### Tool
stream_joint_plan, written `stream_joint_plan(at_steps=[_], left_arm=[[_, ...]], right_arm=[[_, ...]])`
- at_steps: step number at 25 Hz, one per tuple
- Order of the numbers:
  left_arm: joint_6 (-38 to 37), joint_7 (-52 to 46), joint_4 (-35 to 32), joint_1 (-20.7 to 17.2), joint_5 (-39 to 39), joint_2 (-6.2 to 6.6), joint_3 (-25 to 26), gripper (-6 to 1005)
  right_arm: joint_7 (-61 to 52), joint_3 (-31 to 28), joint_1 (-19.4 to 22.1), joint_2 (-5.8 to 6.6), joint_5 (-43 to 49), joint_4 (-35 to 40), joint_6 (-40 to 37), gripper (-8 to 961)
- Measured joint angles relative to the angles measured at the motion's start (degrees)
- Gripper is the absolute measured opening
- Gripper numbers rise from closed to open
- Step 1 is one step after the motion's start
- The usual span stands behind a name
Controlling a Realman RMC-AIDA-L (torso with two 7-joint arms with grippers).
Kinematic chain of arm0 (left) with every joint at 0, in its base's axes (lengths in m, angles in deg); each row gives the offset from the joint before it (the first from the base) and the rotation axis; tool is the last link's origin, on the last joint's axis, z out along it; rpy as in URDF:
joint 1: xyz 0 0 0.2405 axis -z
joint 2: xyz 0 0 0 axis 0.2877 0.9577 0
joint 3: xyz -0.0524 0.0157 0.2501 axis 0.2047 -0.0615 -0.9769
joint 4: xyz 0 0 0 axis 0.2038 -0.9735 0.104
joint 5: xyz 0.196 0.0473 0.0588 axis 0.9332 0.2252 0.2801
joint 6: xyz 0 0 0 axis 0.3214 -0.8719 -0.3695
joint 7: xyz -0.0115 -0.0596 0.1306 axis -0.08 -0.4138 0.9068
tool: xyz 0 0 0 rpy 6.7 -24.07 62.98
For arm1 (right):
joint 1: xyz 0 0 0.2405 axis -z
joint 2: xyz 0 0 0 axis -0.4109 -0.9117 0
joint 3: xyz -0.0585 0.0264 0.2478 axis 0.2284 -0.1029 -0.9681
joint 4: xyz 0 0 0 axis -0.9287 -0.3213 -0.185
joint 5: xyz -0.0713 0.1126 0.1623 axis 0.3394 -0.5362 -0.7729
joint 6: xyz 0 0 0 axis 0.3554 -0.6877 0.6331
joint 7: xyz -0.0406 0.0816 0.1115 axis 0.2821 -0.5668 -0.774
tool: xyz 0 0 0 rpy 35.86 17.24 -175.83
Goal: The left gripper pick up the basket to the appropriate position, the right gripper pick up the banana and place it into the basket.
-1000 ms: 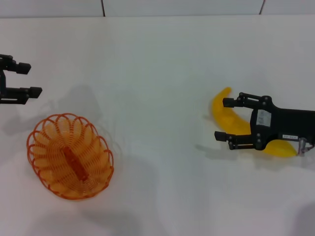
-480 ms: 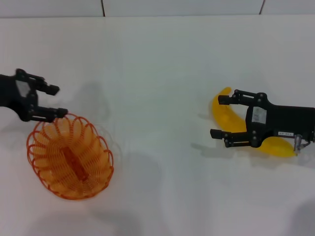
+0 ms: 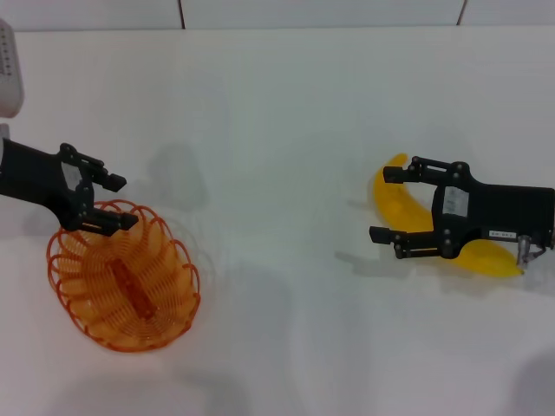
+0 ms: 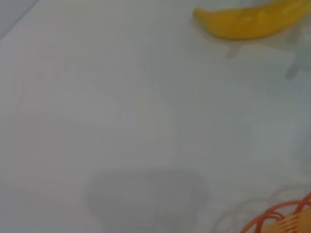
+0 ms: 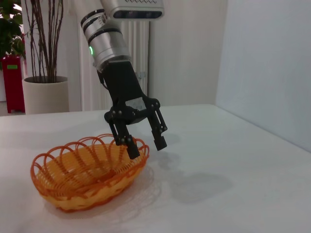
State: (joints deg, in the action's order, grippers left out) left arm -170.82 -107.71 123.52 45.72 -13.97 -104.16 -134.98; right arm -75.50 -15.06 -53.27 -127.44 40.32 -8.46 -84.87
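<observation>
The orange wire basket (image 3: 121,279) sits on the white table at the front left. My left gripper (image 3: 119,202) is open at the basket's far rim. In the right wrist view (image 5: 147,144) one of its fingers is inside the rim and the other outside the basket (image 5: 87,174). The yellow banana (image 3: 401,206) lies on the right. My right gripper (image 3: 383,204) is open and sits over it, both fingers above it, covering its middle. The left wrist view shows the banana (image 4: 248,22) and a bit of the basket rim (image 4: 286,218).
The white table (image 3: 277,113) spreads between the basket and the banana. A white part of the left arm (image 3: 7,69) shows at the far left. A potted plant (image 5: 43,92) and a radiator stand beyond the table's edge.
My left gripper has moved right and down from the far left edge to the basket's far rim. My right gripper has shifted slightly left over the banana.
</observation>
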Motion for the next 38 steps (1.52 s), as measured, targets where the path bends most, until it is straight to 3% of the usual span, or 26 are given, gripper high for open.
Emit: stream_joint_plan(at_steps=[10,15,18,23,38], left_arm=[[0.3,-1.4,-0.7,0.7,3.4,-0.16,0.0,628],[0.6,-1.6,-1.0,0.8,3.9,-0.23,0.0,401],[0.7,-1.7,-1.0,0.8,3.9,-0.24,0.0,167],[0.7,-1.8,-0.9,0.8,3.8,-0.23,0.0,93],[0.7,-2.0,-0.5,0.3,3.2,-0.07,0.0,60]], right_arm=[[0.0,0.0,0.0,0.0,0.0,0.0,0.0,889],[0.0,0.0,-0.1,0.0,0.0,0.0,0.0,888],[0.0,0.0,-0.1,0.0,0.0,0.0,0.0,888],[0.0,0.0,-0.1,0.0,0.0,0.0,0.0,889],[0.0,0.0,-0.1,0.0,-0.1,0.0,-0.1,888]])
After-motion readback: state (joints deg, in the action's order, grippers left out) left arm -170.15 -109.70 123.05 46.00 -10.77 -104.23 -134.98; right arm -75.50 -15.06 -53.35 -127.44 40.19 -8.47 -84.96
